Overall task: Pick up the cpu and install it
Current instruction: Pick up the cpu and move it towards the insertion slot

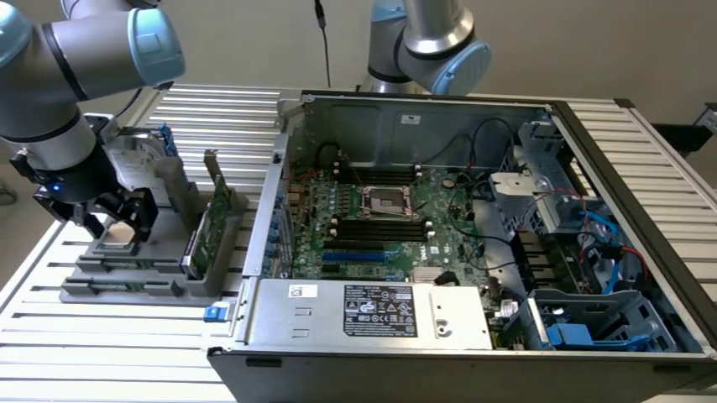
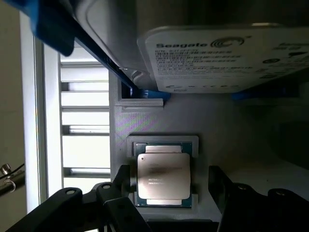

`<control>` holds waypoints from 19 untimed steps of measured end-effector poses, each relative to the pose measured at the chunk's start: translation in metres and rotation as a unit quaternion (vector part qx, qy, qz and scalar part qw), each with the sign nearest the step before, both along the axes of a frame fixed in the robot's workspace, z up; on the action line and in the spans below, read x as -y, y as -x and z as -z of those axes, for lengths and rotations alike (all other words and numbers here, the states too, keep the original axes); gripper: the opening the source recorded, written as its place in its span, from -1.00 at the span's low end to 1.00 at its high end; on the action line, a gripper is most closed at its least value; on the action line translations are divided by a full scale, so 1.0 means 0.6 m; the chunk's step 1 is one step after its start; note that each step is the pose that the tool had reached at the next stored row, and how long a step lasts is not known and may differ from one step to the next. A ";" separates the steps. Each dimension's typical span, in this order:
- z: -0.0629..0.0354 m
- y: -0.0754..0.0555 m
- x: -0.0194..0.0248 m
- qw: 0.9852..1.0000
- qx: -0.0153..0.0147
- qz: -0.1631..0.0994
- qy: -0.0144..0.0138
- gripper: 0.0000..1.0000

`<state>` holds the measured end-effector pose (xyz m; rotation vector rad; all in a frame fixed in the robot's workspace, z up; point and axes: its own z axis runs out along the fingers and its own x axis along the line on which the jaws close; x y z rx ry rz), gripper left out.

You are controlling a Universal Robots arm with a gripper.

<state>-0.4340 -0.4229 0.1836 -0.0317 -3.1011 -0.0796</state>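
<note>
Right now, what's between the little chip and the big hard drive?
Just a bare stretch of grey holder between the cpu and the hard drive, in the wrist view.

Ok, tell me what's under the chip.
The chip lies flat in a framed recess of the grey holder. The recess floor and the chip's underside are covered by the chip itself.

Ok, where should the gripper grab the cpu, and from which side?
Probably by two opposite edges of the cpu, straight down from above. It lies flat in a shallow pocket of the grey holder, so only its thin sides offer purchase; the open gripper straddles it.
</note>
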 end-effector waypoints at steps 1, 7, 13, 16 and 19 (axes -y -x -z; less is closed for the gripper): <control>0.000 0.001 -0.0002 1.000 0.000 0.000 0.000 0.51; 0.002 0.002 -0.0016 1.000 0.000 0.000 0.000 0.51; 0.003 0.002 -0.0017 1.000 0.000 -0.001 0.000 0.51; 0.003 0.002 -0.0017 1.000 0.000 -0.003 0.000 0.51; 0.003 0.002 -0.0017 1.000 0.000 -0.004 0.000 0.51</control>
